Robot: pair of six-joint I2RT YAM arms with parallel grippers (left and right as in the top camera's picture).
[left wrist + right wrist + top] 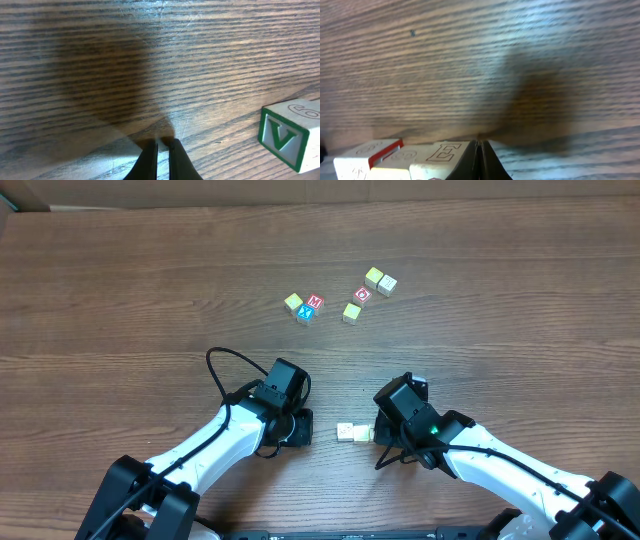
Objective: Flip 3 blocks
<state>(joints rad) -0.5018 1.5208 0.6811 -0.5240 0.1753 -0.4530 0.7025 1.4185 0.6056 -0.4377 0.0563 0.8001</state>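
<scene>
The blocks [349, 432] lie in a short pale cream row near the table's front, between my two arms. The left wrist view shows one block with a green "V" face [289, 136] at the right edge, apart from my left gripper [161, 143], which is shut and empty with its tips on the wood. In the right wrist view a block with an "E" face [447, 151] and one with a red edge [367, 154] sit at lower left. My right gripper [479, 143] is shut and empty, right against the "E" block's side.
Further back lies a scatter of other cubes: a red "M" cube [314, 302], a blue "X" cube [305, 314], a red "O" cube [362, 294] and several yellowish ones [380, 280]. A black cable [222, 365] loops beside the left arm.
</scene>
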